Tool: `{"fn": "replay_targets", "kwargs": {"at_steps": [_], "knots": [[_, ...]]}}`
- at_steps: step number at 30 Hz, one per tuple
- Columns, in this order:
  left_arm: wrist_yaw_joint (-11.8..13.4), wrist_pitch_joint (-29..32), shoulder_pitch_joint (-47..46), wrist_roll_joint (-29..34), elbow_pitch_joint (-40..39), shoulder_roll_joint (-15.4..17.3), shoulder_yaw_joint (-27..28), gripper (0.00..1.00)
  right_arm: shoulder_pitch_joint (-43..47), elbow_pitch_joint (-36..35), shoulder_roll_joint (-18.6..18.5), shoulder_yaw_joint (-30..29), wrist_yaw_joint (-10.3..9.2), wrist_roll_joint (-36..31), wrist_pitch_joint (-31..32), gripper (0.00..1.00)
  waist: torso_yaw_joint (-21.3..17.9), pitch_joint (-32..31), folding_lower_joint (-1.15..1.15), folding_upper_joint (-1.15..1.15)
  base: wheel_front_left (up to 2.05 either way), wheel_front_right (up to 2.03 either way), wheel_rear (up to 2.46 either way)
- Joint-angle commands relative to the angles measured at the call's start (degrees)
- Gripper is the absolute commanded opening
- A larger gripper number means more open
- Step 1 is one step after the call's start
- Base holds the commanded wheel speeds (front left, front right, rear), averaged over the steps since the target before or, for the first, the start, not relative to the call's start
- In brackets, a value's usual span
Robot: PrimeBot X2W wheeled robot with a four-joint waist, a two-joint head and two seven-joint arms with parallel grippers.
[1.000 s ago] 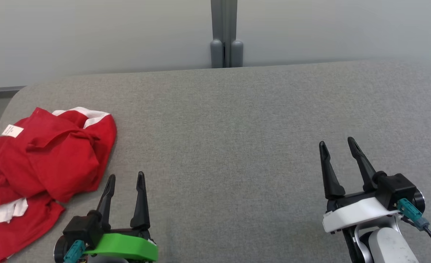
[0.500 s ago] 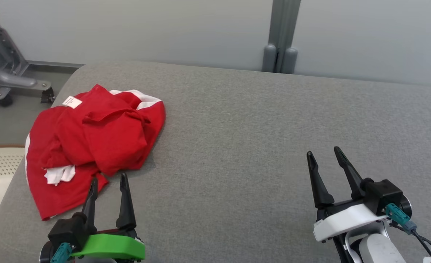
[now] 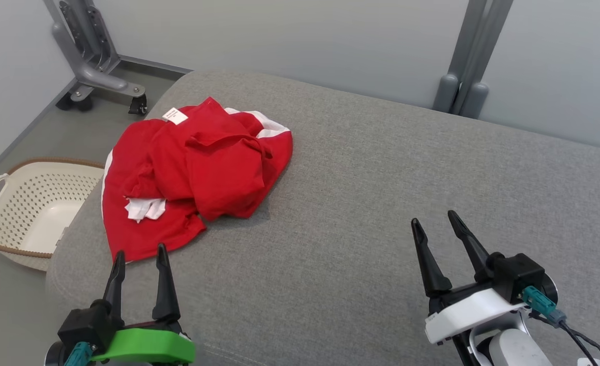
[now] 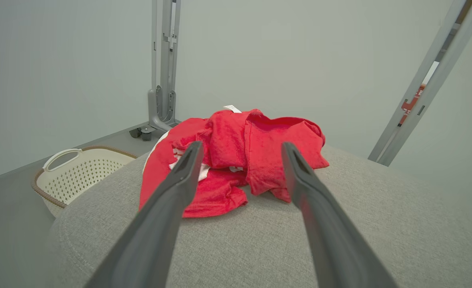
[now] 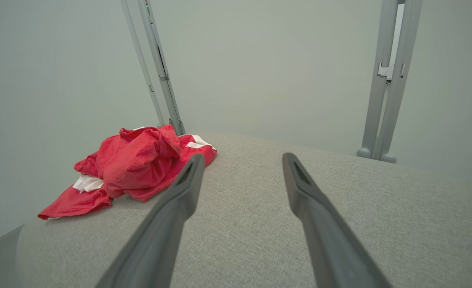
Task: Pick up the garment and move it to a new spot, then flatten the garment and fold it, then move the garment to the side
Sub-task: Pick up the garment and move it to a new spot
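While left claw (image 3: 141, 249) and right claw (image 3: 432, 217) gape empty, red garment (image 3: 203, 168) lies crumpled on woven upholstery (image 3: 381, 178).

Tag (image 3: 175, 116): print too small to read.
Basket (image 3: 20, 195): one side hidden behind cushion (image 3: 381, 203).
Garment (image 3: 218, 168): folds hide its shape.

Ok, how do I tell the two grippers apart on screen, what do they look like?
Both have two long, tapering dark fingers on a black base. The left gripper sits on a bright green bracket; the right gripper on a white bracket above a pale forearm. Each carries a teal connector; the right one's trails a black cable.
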Motion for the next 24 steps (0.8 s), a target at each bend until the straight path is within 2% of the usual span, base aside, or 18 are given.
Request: {"fn": "replay_targets", "kwargs": {"at_steps": [1,9,15,20,24], "knots": [[0.1,0.0,0.8,0.2,-0.3,0.2,0.3,1.0,0.0,0.1,-0.2,0.1,0.0,0.4,-0.2,1.0,0.7,0.1,0.0,0.0,0.0,0.0,0.0],[-0.5,0.0,0.1,0.4,-0.1,0.2,1.8,1.0,-1.1,-0.1,-0.2,1.2,0.0,0.4,-0.2,1.0,-0.4,1.8,0.0,0.0,0.0,0.0,0.0],[-2.0,0.0,-4.2,1.3,1.4,0.2,3.3,1.0,-3.2,-1.3,-0.2,0.0,0.0,-2.1,-0.2,1.0,-1.7,6.5,0.0,0.0,0.0,0.0,0.0],[-5.0,0.0,-11.1,4.1,5.5,0.7,5.6,1.0,-6.1,-3.0,-0.2,-1.6,0.0,-4.4,-0.2,1.0,-3.6,12.5,0.0,0.0,0.0,0.0,0.0],[-7.3,0.0,-18.3,5.7,11.1,3.1,5.0,1.0,-8.4,-5.2,-0.3,-2.4,0.0,-5.2,-0.2,1.0,-5.0,16.5,0.0,0.0,0.0,0.0,0.0]]}}
